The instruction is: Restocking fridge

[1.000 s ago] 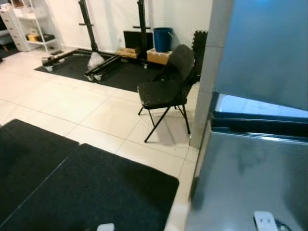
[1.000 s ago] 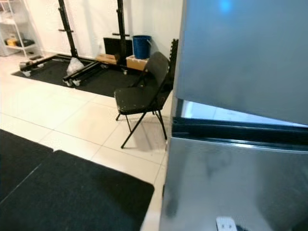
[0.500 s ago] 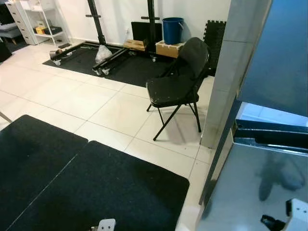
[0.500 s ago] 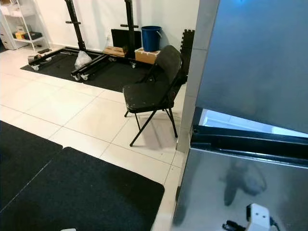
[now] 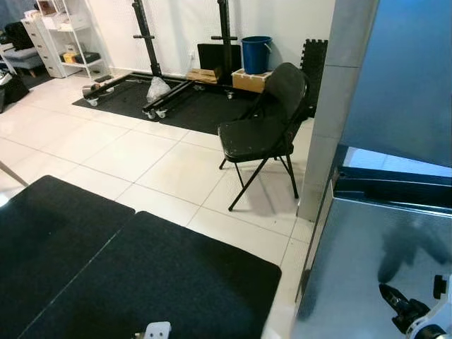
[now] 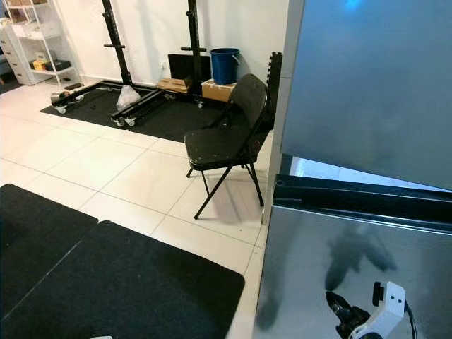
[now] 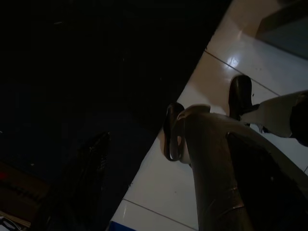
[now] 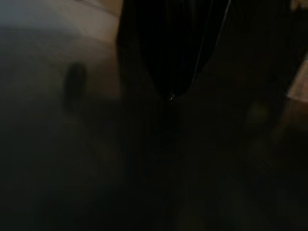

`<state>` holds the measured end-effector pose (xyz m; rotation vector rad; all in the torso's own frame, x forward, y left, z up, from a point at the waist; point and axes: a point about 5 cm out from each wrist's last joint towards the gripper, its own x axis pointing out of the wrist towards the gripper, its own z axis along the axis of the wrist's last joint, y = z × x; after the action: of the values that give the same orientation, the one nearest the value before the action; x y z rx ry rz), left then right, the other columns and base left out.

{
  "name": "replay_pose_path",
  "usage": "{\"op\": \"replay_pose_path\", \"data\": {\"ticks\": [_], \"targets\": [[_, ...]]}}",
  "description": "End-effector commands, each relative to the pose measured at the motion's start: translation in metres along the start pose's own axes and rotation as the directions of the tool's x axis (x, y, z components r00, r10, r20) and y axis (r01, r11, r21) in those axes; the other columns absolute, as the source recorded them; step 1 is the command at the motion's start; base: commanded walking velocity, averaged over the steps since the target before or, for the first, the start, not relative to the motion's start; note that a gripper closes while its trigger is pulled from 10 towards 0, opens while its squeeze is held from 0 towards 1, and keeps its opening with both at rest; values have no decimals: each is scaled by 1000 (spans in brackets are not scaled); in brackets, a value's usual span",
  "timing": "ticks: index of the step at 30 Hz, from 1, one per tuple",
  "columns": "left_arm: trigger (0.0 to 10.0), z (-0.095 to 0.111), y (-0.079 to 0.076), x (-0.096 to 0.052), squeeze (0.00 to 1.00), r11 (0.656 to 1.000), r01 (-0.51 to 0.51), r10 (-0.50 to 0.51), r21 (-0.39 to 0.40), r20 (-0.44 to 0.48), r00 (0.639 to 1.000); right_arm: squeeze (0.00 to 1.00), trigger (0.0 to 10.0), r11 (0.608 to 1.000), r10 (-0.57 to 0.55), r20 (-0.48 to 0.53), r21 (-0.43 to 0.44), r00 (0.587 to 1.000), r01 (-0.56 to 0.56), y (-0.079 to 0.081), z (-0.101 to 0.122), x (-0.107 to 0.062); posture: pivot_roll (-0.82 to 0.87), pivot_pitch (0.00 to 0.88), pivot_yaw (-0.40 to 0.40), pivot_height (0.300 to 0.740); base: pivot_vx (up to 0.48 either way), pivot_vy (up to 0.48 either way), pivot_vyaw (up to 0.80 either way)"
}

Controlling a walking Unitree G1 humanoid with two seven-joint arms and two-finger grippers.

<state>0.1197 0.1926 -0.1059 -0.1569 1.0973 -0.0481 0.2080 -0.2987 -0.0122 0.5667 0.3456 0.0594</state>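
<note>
Down at the lower right of the head views, the right gripper (image 6: 337,308) is raised in front of the fridge (image 6: 367,127), close to the steel face of its lower door (image 6: 332,247), where a dark shadow falls. Its black tip shows beside a white wrist part, but whether the fingers are parted or closed cannot be told, and nothing can be seen held in it. The right wrist view is too dark and blurred to add anything.

On the other side, the left arm hangs low. Its wrist view is dim: it looks down on white floor tiles (image 7: 159,183) and the edge of a black mat (image 7: 72,57), and the left gripper is open and empty.

Above the lower door, the fridge's upper door (image 6: 374,85) stands slightly ajar, with a bright strip showing under it.

Just beside the fridge, a black folding chair (image 5: 263,131) stands on the pale floor (image 5: 106,148). Black mats (image 5: 127,275) lie in front of the robot. Further back against the wall are a blue bucket (image 5: 256,54) on a box (image 5: 248,80), black rack posts (image 5: 145,42) on another mat, and a white shelf (image 5: 67,35).
</note>
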Motion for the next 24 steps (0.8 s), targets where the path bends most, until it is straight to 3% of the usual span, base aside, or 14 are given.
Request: {"op": "replay_pose_path", "data": {"ticks": [1,8,22,24], "targets": [[10000,-2,4,-1,0,1000,-6,7,10,-10,1000,0,10000,997,78,84,-30,993,-76,13,22,16,-73,0,20,740,0,0,0],[10000,-2,4,-1,0,1000,0,0,13,-13,1000,0,10000,985,151,121,-103,981,-138,33,43,38,-73,0,19,740,0,0,0],[10000,-3,3,-1,0,1000,4,-4,20,-16,1000,0,10000,954,248,168,-214,954,-210,65,69,64,-72,0,18,740,0,0,0],[10000,-3,3,-1,0,1000,4,-4,22,-17,1000,0,10000,947,259,133,-227,957,-225,66,67,65,-73,0,14,740,0,0,0]]}}
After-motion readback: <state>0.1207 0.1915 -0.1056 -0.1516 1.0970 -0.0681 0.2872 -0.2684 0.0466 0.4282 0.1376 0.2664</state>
